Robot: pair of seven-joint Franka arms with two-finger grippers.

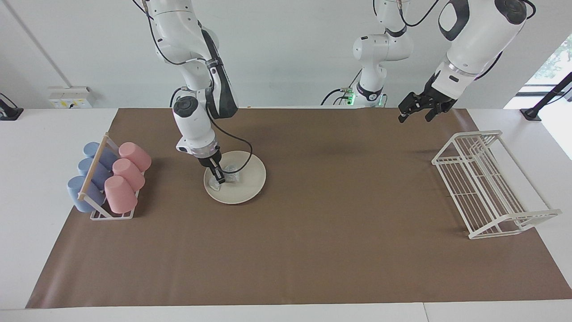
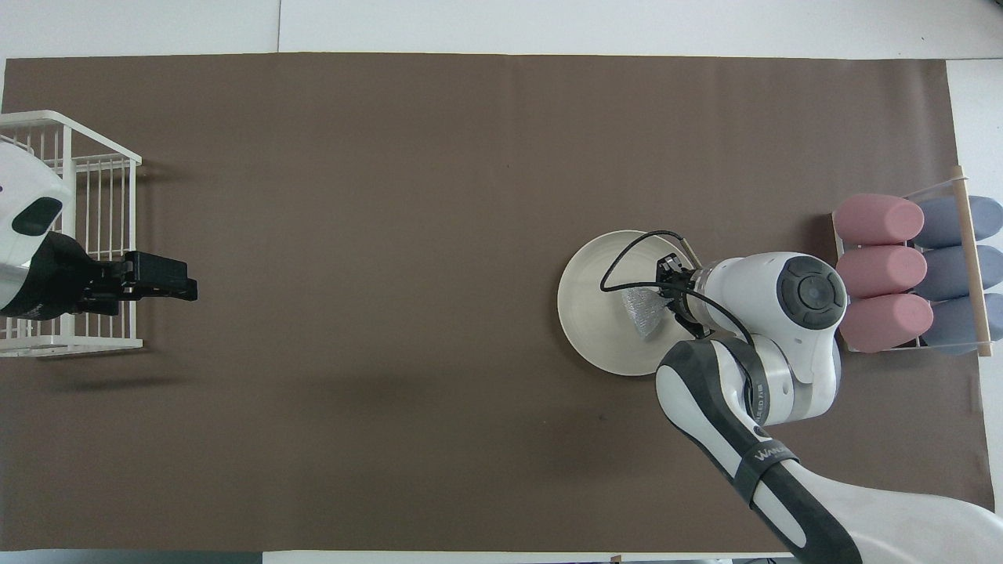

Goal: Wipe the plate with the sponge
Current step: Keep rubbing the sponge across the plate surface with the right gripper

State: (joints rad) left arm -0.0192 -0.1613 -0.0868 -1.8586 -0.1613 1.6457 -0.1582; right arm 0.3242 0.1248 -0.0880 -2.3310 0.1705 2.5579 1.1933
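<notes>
The cream-white plate (image 1: 250,181) lies on the brown mat toward the right arm's end of the table; it also shows in the overhead view (image 2: 592,325). The silvery sponge (image 1: 232,174) rests on the plate, on the part nearer the robots, and shows in the overhead view (image 2: 642,313) too. My right gripper (image 1: 218,178) reaches down onto the plate and is shut on the sponge's edge; from above it (image 2: 668,294) partly covers the plate's rim. My left gripper (image 1: 415,117) waits open and empty in the air over the mat near the wire rack; it also shows from above (image 2: 188,290).
A white wire dish rack (image 1: 487,183) stands at the left arm's end of the table. A small rack of pink cups (image 1: 127,172) and blue cups (image 1: 89,176) lying on their sides stands at the right arm's end, beside the plate.
</notes>
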